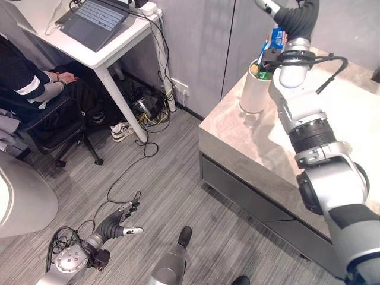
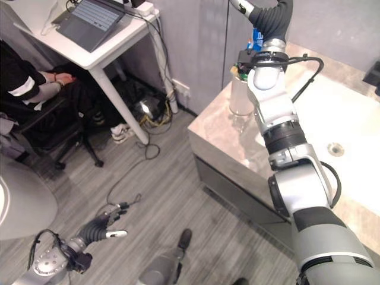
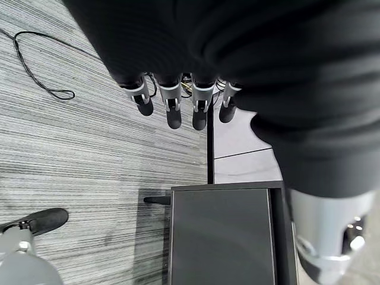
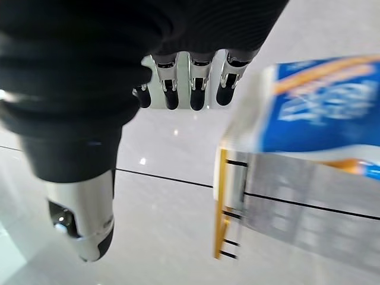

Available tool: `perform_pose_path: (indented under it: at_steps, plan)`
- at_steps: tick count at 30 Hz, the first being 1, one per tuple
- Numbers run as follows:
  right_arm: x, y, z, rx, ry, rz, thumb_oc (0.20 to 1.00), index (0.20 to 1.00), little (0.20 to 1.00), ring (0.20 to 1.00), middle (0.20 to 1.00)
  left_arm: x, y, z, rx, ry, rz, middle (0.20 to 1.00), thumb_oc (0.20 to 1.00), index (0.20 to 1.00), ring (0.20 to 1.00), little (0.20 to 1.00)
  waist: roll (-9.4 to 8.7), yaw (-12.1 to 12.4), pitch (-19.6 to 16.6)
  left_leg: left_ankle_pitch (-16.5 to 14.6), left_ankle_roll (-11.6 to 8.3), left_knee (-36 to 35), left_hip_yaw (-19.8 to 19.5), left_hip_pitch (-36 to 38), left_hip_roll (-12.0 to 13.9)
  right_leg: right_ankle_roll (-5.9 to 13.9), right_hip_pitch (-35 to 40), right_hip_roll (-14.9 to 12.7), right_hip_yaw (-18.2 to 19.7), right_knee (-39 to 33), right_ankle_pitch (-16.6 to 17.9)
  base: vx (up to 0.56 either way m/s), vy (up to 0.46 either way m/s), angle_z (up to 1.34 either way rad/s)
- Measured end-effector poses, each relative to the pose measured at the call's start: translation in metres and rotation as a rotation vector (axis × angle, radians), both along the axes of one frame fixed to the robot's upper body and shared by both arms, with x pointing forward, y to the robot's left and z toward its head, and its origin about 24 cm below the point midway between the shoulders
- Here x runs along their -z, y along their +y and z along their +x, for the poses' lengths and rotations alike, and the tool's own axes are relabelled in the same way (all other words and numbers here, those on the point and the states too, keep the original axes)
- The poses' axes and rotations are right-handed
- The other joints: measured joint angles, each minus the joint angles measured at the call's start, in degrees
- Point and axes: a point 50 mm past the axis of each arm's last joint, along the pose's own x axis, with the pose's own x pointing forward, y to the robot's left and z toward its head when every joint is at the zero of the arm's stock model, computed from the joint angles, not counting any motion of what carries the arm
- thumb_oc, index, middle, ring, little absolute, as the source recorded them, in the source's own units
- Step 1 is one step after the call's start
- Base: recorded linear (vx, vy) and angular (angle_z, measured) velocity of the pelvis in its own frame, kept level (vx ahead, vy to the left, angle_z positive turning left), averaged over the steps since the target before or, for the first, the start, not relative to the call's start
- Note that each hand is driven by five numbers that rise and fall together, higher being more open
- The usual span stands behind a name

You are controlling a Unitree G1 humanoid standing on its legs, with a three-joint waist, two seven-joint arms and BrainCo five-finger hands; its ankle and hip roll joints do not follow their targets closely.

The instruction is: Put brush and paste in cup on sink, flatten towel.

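We have the paste (image 1: pixel 276 38) upright in the cup (image 1: pixel 254 89) (right hand (image 4: pixel 190 89) fingers straight, released); left hand (image 1: pixel 122 221) relaxed open.

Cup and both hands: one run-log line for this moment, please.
cup: on counter, paste in it | right hand: above cup, open | left hand: low over floor, open
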Motion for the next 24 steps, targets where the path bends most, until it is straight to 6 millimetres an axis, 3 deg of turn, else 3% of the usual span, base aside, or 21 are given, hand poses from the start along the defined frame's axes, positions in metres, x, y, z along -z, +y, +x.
perform_pose_path:
  at_steps: [5,7,10,14,15,17,19,20,22,24]
  plan:
    - [-0.018,-0.002,-0.019,0.008,-0.127,-0.025,1.0,1.0,1.0,1.0,1.0,-0.001,-0.002,0.002,0.005,-0.007,-0.006,1.0,1.0,1.0,1.0,1.0,0.21,-0.4,-0.2,-0.1,-0.05,-0.6,1.3,2.6,0.6,-0.03,1.4,0.2,1.5,0.0,0.0,0.01,-0.065,-0.14]
    - [-0.02,-0.01,-0.036,0.013,-0.218,-0.005,1.0,1.0,1.0,1.0,1.0,0.0,-0.003,0.003,0.0,-0.006,-0.008,1.0,1.0,1.0,1.0,1.0,0.34,-1.1,-0.3,0.0,-0.04,-1.1,1.6,3.8,0.7,-0.09,2.3,0.3,1.6,0.0,0.2,0.01,-0.079,-0.05]
    - [-0.003,-0.028,-0.061,0.002,-0.317,0.101,1.0,1.0,1.0,1.0,1.0,0.004,-0.005,0.0,-0.007,0.008,-0.003,1.0,1.0,1.0,1.0,1.0,0.07,-2.1,-0.6,0.1,-0.19,-2.1,1.8,5.8,0.7,-0.01,3.7,0.3,1.8,0.0,0.0,-0.02,-0.097,-0.03]
    - [0.051,-0.074,-0.11,0.115,-0.368,0.155,1.0,1.0,1.0,1.0,1.0,0.014,-0.016,-0.008,-0.043,0.025,-0.056,1.0,1.0,1.0,1.0,1.0,-0.42,-6.1,-0.6,0.3,-0.55,-1.8,1.1,5.5,0.9,-0.37,4.9,0.8,0.6,0.0,-0.3,-0.05,-0.065,0.17]
    - [0.062,-0.079,-0.114,0.141,-0.343,0.156,1.0,1.0,1.0,1.0,1.0,0.019,-0.016,-0.013,-0.047,0.048,-0.06,1.0,1.0,1.0,1.0,1.0,-0.35,-7.5,-0.6,0.3,-0.58,-1.2,1.0,5.5,1.0,-0.37,5.1,1.2,0.4,0.0,-0.4,-0.09,-0.03,0.17]
    - [0.083,-0.097,-0.142,0.246,-0.335,0.127,1.0,1.0,1.0,1.0,1.0,0.019,-0.022,-0.011,-0.049,0.033,-0.072,1.0,1.0,1.0,1.0,1.0,-0.47,-9.4,-0.4,-0.7,-1.91,2.7,3.2,2.9,1.1,-0.5,5.3,0.9,-0.7,0.0,-0.6,-0.04,0.022,0.3]
    - [0.104,-0.121,-0.175,0.411,-0.299,0.051,1.0,1.0,1.0,1.0,1.0,0.021,-0.027,-0.011,-0.054,0.025,-0.09,1.0,1.0,1.0,1.0,1.0,0.0,-11.6,0.0,-2.7,-3.69,9.1,9.9,-1.0,2.2,-1.01,5.8,1.0,-2.1,0.0,-1.0,-0.01,0.036,0.33]
    - [0.106,-0.131,-0.183,0.481,-0.298,0.029,1.0,1.0,1.0,1.0,1.0,0.024,-0.027,-0.016,-0.06,0.041,-0.089,1.0,1.0,1.0,1.0,1.0,0.68,-13.2,0.5,-4.0,-2.69,11.6,14.0,-1.6,3.4,-1.11,6.8,1.3,-2.4,0.0,-1.1,0.03,0.063,-0.02]
    - [0.103,-0.14,-0.191,0.542,-0.331,0.033,1.0,1.0,1.0,1.0,1.0,0.027,-0.023,-0.023,-0.08,0.06,-0.078,1.0,1.0,1.0,1.0,1.0,0.6,-15.3,0.9,-6.9,-0.59,14.2,16.7,-1.1,4.9,-1.24,7.4,1.3,-0.8,0.2,-1.6,0.07,0.184,-0.37]
    - [0.107,-0.154,-0.202,0.64,-0.287,-0.071,1.0,1.0,1.0,1.0,1.0,0.027,-0.015,-0.032,-0.122,0.056,-0.065,1.0,1.0,1.0,1.0,1.0,0.68,-16.8,1.0,-9.4,2.28,16.7,19.9,0.8,6.7,-0.97,6.6,0.2,2.5,3.0,-3.3,0.06,0.232,-0.65]
